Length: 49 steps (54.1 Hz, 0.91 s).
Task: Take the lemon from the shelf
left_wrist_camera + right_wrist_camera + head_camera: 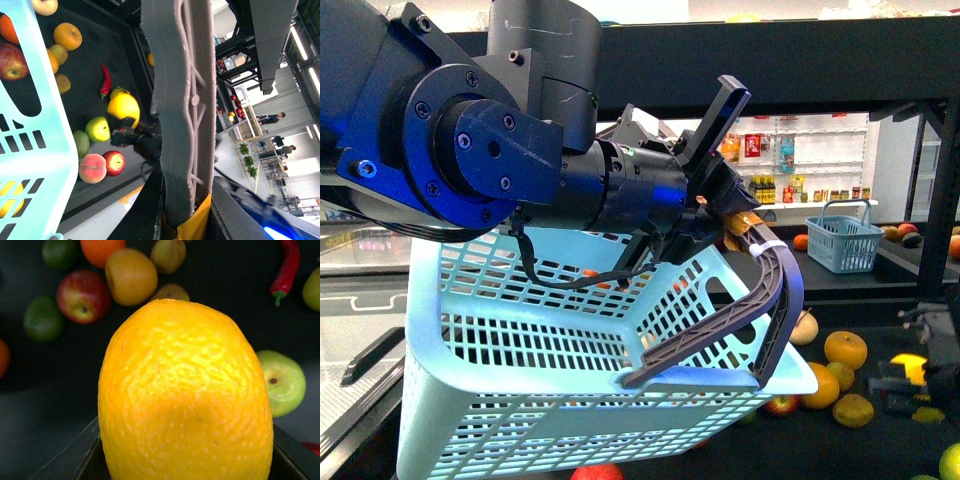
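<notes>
Right end effector [910, 376] clamps the lemon [185, 390]; left end effector [725, 215] grips the basket handle [772, 290]; distant bottle labels [767, 188] unreadable.

Left arm [500, 150] of black and dark blue round joints, hex screws [465, 142], looped black cable [535, 272], black left gripper [730, 205]

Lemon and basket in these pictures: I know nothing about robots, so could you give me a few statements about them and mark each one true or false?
1. The right gripper grips the lemon. True.
2. The lemon lies inside the light blue basket. False: it is held outside the basket, over the black shelf tray.
3. The left gripper holds the basket by its dark handle. True.
4. The chili pepper on the tray is green. False: it is red.
</notes>
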Available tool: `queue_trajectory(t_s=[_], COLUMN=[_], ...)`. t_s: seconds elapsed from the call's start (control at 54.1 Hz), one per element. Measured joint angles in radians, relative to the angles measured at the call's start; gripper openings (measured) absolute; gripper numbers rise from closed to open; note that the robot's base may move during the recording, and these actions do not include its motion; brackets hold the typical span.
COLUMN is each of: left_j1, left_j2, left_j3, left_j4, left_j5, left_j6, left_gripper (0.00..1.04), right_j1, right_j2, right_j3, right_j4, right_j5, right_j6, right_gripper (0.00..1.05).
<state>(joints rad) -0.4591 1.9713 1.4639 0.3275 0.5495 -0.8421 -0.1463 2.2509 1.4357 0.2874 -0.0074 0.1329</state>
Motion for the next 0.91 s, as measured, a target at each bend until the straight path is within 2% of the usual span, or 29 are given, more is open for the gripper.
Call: queue_trajectory(t_s=[0.111,0.222,0.351,0.48,0.573,0.813,0.905], left_j1=[0.000,0.000,0.000,0.000,0.000,0.000,0.000], left_j2=[0.000,0.000,0.000,0.000,0.004,0.006,0.006], left_j3=[0.000,0.000,0.000,0.000,0.000,0.000,0.000], left_j4=[0.000,0.000,0.000,0.000,-0.001,-0.001,-0.001], left_j5=[0.000,-0.002,-0.001,0.001,0.008,0.001,0.001], left_j6=[0.000,0.000,0.000,0.000,0.001,0.000,-0.003], left_gripper=[0.12,0.12,0.12,0.12,0.12,0.12,0.12], right_j1=[0.026,0.097,0.190,0.266,0.295,0.339,0.349], right_j2=[-0.151,-0.204,-0.203,-0.208,-0.208,-0.203,-0.202], right_j3=[0.029,0.098,0.095,0.046,0.021,-0.029,-0.033], right_j4=[-0.052,-0.111,-0.136,-0.117,-0.098,-0.079,-0.074], right_j5=[-0.102,-0.206,-0.257,-0.278,-0.274,-0.277,-0.275], right_j6=[0.091,0.221,0.327,0.393,0.438,0.443,0.443], right_gripper=[0.63,0.63,0.62,0.62,0.62,0.63,0.74])
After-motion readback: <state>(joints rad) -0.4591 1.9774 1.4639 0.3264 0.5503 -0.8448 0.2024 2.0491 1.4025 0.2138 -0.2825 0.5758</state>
